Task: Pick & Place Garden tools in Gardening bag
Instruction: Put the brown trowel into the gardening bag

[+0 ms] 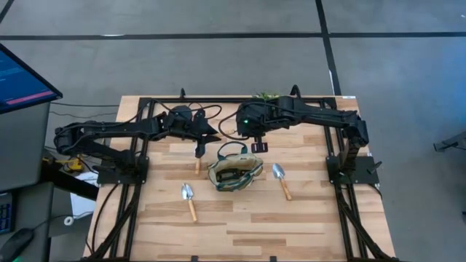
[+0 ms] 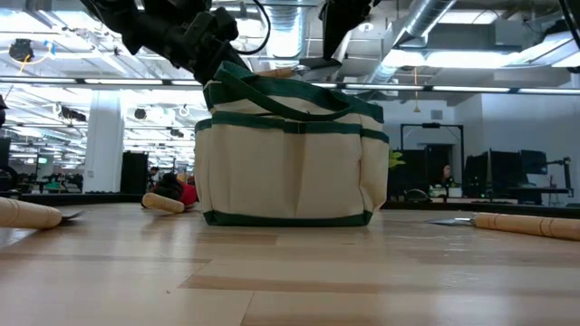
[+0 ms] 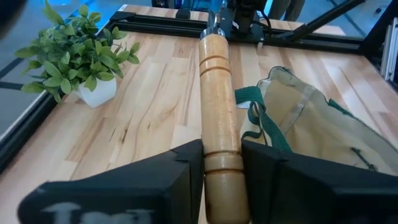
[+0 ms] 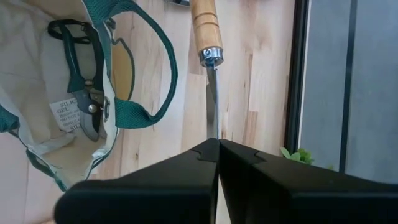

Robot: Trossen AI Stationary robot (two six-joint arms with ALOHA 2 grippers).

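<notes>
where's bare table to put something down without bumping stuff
The front strip of the light wooden table is bare, bordered by two wood-handled silver trowels and the green-trimmed cream fabric gardening bag. Behind the bag it is crowded: the left gripper clamps a third trowel's handle beside the shut right gripper.

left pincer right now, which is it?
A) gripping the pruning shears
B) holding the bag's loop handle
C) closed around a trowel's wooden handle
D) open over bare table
C: in the left wrist view the left pincer has a finger on each side of the trowel handle, with the gardening bag lying apart beside it.
</notes>
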